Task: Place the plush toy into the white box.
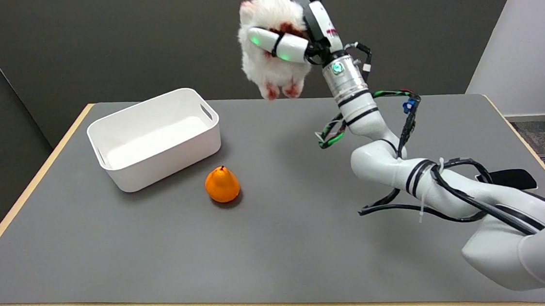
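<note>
Fluffy white plush toy point(268, 41), red-tipped feet hanging, gripped by robot hand point(299, 34), fingers wrapped around its body.

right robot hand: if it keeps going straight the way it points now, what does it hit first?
Nothing on the table, as far as the picture shows. The robot hand, holding the plush toy, points up and away, toward the dark wall behind; depth is unclear. The white box lies off that line, lower left.

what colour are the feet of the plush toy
Red, on a fluffy white body: the plush toy dangles from the right hand, its feet hanging lowest. Head view, the only one.
</note>
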Action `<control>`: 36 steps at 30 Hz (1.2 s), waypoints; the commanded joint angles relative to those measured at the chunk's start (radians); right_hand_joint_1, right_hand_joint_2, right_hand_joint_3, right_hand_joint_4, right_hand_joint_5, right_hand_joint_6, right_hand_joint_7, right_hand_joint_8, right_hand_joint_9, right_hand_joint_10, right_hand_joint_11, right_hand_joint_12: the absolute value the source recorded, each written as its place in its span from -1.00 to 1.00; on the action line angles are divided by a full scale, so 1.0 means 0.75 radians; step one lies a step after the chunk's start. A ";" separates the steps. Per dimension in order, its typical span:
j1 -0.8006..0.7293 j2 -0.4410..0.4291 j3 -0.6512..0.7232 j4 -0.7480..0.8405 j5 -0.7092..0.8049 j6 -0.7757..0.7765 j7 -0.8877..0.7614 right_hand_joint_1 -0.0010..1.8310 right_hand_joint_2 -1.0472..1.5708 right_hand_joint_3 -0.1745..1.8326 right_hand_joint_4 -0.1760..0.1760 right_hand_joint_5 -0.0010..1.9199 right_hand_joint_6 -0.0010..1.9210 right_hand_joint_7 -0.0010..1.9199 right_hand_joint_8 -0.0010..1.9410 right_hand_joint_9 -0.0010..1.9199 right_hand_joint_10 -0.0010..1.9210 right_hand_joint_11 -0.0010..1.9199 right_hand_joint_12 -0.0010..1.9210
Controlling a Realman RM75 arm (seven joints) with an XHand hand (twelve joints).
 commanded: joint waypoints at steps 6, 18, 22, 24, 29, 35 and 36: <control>0.267 -0.282 -0.365 -0.060 0.407 -0.345 -0.415 0.43 0.71 -0.62 -0.74 -0.50 0.71 -0.28 0.51 -0.24 0.68 -0.05 1.00; 0.370 -0.527 -0.384 -0.427 0.530 -0.546 -0.415 0.43 0.70 -0.60 -0.74 -0.49 0.71 -0.27 0.50 -0.23 0.67 -0.04 0.98; 0.377 -0.533 -0.384 -0.429 0.555 -0.567 -0.415 0.43 0.71 -0.61 -0.73 -0.48 0.70 -0.27 0.50 -0.24 0.67 -0.06 0.97; 0.377 -0.535 -0.384 -0.431 0.574 -0.567 -0.415 0.43 0.71 -0.63 -0.72 -0.49 0.71 -0.27 0.50 -0.24 0.67 -0.07 0.97; 0.379 -0.540 -0.384 -0.431 0.580 -0.567 -0.415 0.43 0.72 -0.64 -0.72 -0.49 0.71 -0.28 0.51 -0.25 0.68 -0.08 0.96; 0.388 -0.550 -0.384 -0.416 0.588 -0.584 -0.415 0.41 0.75 -0.69 -0.65 -0.52 0.74 -0.31 0.54 -0.27 0.72 -0.04 1.00; 0.388 -0.548 -0.384 -0.407 0.584 -0.596 -0.415 0.41 0.75 -0.69 -0.66 -0.52 0.74 -0.31 0.54 -0.27 0.71 -0.06 1.00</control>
